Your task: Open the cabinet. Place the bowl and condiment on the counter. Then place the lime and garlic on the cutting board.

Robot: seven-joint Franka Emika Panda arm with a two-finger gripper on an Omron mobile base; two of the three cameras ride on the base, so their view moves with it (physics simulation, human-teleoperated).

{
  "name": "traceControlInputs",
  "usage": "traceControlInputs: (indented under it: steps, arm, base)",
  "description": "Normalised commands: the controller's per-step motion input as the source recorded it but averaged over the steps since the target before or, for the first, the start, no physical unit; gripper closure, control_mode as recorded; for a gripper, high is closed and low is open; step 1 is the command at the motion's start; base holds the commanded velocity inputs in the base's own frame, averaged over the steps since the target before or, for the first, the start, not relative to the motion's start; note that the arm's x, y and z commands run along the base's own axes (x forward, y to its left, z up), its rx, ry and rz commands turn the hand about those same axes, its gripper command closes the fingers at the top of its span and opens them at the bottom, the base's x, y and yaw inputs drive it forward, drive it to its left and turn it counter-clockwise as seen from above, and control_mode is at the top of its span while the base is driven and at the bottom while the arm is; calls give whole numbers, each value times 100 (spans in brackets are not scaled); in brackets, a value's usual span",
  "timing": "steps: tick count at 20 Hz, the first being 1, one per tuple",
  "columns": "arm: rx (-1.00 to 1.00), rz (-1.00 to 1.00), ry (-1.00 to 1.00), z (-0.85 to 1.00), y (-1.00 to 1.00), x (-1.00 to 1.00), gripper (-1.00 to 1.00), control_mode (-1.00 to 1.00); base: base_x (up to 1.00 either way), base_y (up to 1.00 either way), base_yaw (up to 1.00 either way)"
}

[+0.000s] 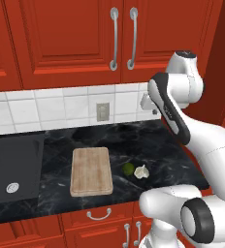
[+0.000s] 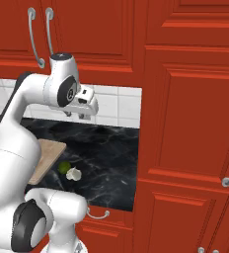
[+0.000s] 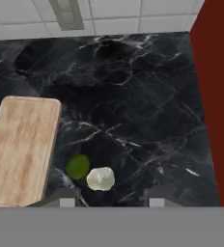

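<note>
Black marble surface (image 1: pixel 148 140) with thin white veins, set against a wall of white tiles (image 1: pixel 51 109) with a small grey wall plate (image 1: pixel 103 112) in the middle. Red wooden cabinet (image 1: pixel 85 34) high above, both doors shut, two long silver handles (image 1: pixel 123 38) side by side. Low red cabinets (image 1: pixel 100 227) under the surface, and a tall red cupboard (image 2: pixel 190 123) at the right end. Dark sink (image 1: pixel 12 167) sunk in at the left. Light wooden cutting board (image 1: pixel 90 171) flat on the surface, bare on top. Lime (image 1: pixel 128 168) just right of the board, not on it. Garlic (image 1: pixel 141 171) right next to the lime, maybe touching, on the bare marble. White arm (image 1: pixel 182 111) bent high over the right end of the surface. Fingers (image 3: pixel 109 198) up in the air above the lime and garlic, spread wide, holding nothing. No words or labels to read anywhere.
</note>
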Motion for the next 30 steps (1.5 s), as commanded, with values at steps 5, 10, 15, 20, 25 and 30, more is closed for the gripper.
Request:
traceControlInputs:
  steps: [5,10,15,20,25,30]
  arm:
    - [0,0,-29,20,16,-17,-100,-100]
    - [0,0,-45,85,69,4,-100,-100]
    - [0,0,-37,96,79,46,-100,-100]
    - [0,-3,-25,93,14,42,-100,-100]
    - [2,-1,-11,30,-4,57,-100,-100]
    - [0,0,-8,0,0,46,-100,-100]
  base:
    - [0,0,0]
    - [0,0,0]
    - [0,0,0]
    - [0,0,0]
    - [0,0,0]
    - [0,0,0]
